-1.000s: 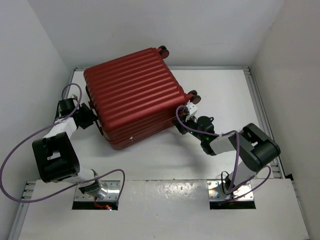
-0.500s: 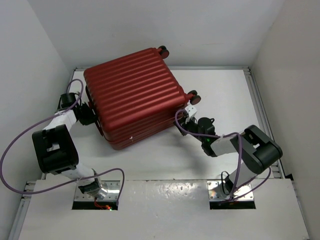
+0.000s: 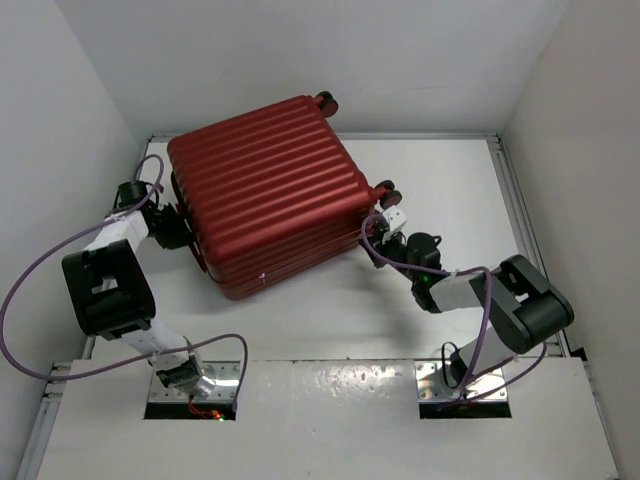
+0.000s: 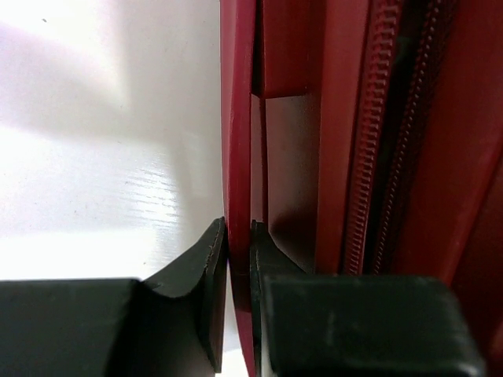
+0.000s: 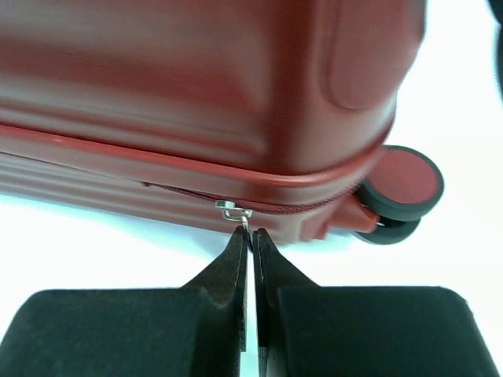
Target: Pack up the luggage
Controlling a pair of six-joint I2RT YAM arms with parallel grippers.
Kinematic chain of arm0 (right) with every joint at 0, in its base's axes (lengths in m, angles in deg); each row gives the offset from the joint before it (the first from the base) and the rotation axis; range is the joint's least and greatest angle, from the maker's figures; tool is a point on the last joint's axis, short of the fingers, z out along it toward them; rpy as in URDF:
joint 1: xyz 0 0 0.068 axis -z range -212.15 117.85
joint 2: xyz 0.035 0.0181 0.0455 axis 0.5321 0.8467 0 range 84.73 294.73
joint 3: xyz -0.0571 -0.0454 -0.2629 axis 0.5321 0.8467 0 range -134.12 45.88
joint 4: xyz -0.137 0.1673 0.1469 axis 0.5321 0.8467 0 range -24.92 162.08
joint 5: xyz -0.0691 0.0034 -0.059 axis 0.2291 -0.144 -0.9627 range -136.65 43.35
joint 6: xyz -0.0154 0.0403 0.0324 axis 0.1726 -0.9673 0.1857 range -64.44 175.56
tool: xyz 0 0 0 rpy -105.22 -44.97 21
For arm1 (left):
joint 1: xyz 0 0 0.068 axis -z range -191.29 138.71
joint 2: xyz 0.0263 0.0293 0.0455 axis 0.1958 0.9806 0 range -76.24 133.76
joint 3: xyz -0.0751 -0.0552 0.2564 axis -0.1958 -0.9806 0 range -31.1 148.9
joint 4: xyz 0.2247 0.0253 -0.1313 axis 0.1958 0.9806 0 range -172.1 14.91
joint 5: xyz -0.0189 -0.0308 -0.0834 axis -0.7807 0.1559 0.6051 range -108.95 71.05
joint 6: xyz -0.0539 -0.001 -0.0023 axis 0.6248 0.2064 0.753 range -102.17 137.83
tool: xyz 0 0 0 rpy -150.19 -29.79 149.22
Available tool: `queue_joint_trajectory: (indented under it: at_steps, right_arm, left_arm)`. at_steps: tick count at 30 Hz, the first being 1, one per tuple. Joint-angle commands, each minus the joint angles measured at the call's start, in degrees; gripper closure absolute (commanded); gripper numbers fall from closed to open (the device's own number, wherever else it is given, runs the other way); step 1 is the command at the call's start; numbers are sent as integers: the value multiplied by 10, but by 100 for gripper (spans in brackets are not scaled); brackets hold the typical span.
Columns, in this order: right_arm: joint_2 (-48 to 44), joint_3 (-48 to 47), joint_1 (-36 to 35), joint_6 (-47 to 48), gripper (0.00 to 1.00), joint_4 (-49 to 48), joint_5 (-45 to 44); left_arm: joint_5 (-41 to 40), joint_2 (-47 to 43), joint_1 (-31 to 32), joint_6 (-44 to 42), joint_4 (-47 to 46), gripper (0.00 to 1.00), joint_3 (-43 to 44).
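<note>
- Jaws of my right gripper (image 5: 250, 236) are pinched shut on the small metal zipper pull (image 5: 229, 209) at the seam of the luggage (image 5: 196, 94), near a wheel (image 5: 405, 184)
- My left gripper (image 4: 238, 243) is narrow, clamped on a thin red handle on the luggage's side
- I see the luggage closed, ribbed side up, on the white table (image 3: 450, 190), between both arms
</note>
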Motion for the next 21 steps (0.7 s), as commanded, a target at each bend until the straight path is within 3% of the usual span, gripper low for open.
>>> queue_joint_trajectory:
  at_steps: [1,10,21]
  right_arm:
    - [-28,2,42,16,100,-47,-43]
    - [-19,-14,118,6,100,-34,-19]
    - [67,-106,187,-18,100,-44,39]
  left_arm:
    - [-105,48,-45,-42,56,100,3]
    - [-131,114,-51,-53,56,100,66]
    - [-142,234,-40,-79,46,100,232]
